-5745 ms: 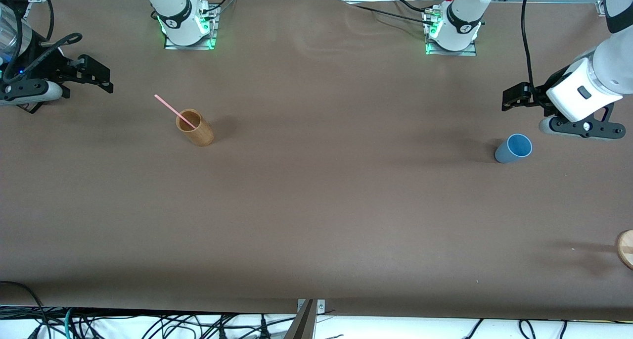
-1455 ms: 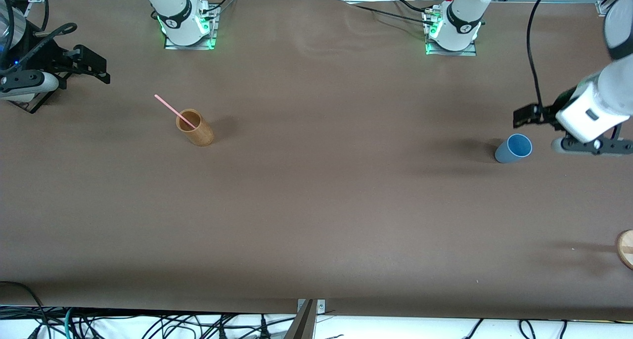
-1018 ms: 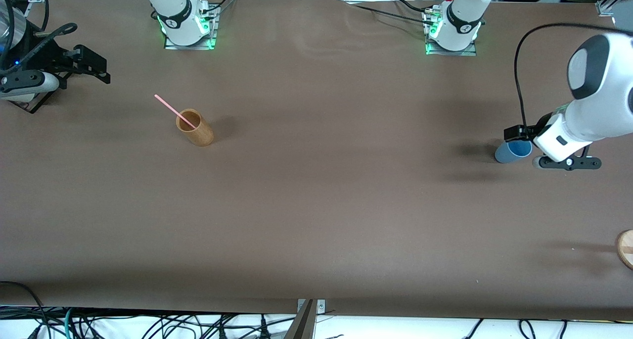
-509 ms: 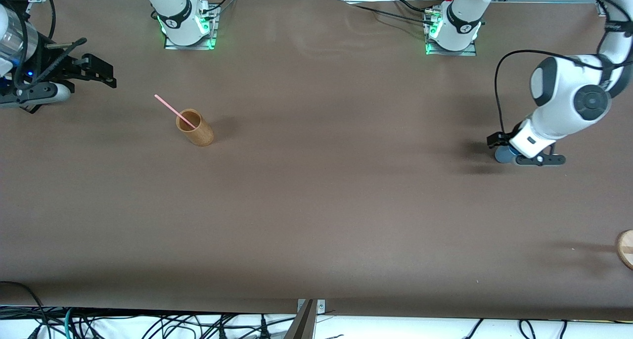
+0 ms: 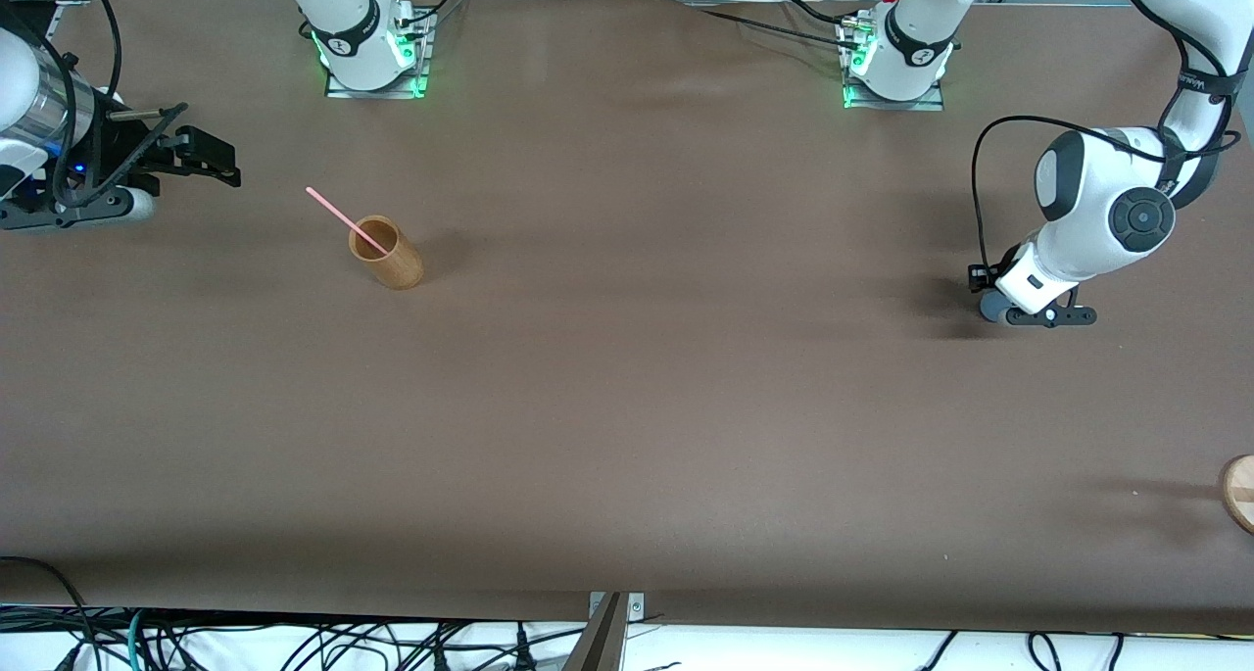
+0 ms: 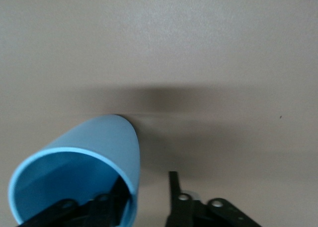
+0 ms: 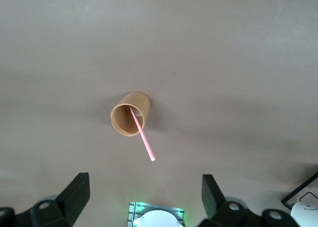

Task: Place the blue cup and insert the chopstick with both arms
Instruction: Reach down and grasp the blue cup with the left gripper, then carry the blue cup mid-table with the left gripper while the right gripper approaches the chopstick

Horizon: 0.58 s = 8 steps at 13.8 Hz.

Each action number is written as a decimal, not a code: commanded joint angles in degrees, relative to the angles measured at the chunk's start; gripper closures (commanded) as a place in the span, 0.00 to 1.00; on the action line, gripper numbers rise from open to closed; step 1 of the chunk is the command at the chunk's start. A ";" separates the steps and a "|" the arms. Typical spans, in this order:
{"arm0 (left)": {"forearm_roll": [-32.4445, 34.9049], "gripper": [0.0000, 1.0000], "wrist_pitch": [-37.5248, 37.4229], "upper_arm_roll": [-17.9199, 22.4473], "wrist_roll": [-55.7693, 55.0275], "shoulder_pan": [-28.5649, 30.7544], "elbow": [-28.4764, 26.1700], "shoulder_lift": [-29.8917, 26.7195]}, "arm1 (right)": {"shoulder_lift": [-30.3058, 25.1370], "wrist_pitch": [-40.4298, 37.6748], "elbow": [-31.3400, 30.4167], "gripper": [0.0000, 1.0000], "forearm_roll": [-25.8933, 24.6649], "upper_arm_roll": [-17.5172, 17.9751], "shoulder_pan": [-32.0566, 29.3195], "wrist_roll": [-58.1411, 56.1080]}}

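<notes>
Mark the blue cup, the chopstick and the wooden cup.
blue cup point(image 6: 107, 140): left wrist view, outer wall.
chopstick point(image 5: 333, 209): front view, shaft sticking out above the cup.
wooden cup point(image 5: 397, 264): front view, outer side.

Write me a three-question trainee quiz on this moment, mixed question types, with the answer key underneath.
1. True or false: the chopstick lies flat on the table.
2. Which finger placement does the left gripper show at the blue cup? A) both fingers outside the cup B) one finger inside the cup, one outside its wall C) both fingers inside it
3. Fill in: the right gripper hangs open above the ____ cup.

Key:
1. False; it leans in the wooden cup.
2. B
3. wooden
</notes>
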 commanded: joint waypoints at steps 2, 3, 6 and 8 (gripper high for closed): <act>1.88 1.00 -0.91 -0.61 0.25 0.83 1.92 -0.38 | 0.35 0.24 -0.43 0.00 0.71 -0.19 -0.25 -0.38; 1.88 1.00 -1.88 -0.61 0.34 0.74 2.89 -0.47 | 0.61 0.94 -1.31 0.00 0.79 -0.28 -0.43 -0.30; 1.79 1.00 -7.14 -1.49 0.17 0.22 7.89 -0.56 | -0.08 7.34 -8.23 0.00 0.80 -0.37 -0.52 -0.30; 1.00 1.00 -13.19 -6.47 -1.15 0.12 12.37 -0.39 | -0.44 10.69 -11.93 0.00 0.80 -0.37 -0.52 -0.30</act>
